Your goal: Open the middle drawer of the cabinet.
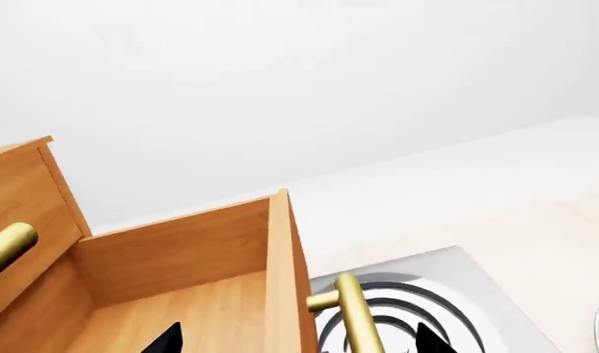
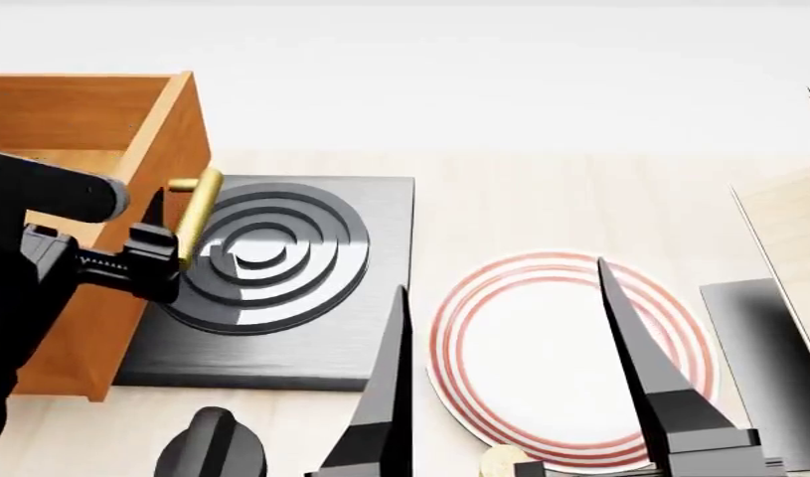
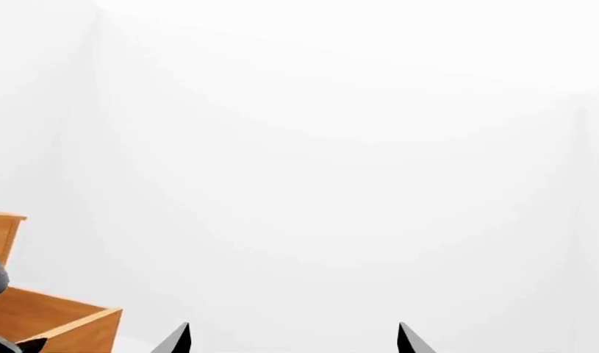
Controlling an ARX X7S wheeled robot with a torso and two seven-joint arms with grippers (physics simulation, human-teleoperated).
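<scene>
I had the left gripper [image 2: 150,260] straddling the brass handle [image 2: 197,211], jaws spread; middle drawer [image 2: 106,149] stood open at far left. Right gripper [image 2: 511,383] idled, unclenched. Pulling straight seemed wisest.

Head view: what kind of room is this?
Probably a pretend kitchen: a black stove plate with round rings, a white plate with red rim rings, and an orange-brown wooden drawer on a pale wooden counter.

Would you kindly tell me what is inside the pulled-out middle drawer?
The middle drawer shows only bare wood floor and walls where visible. The left claw hides part of the floor, and the head view shows little of the inside.
</scene>
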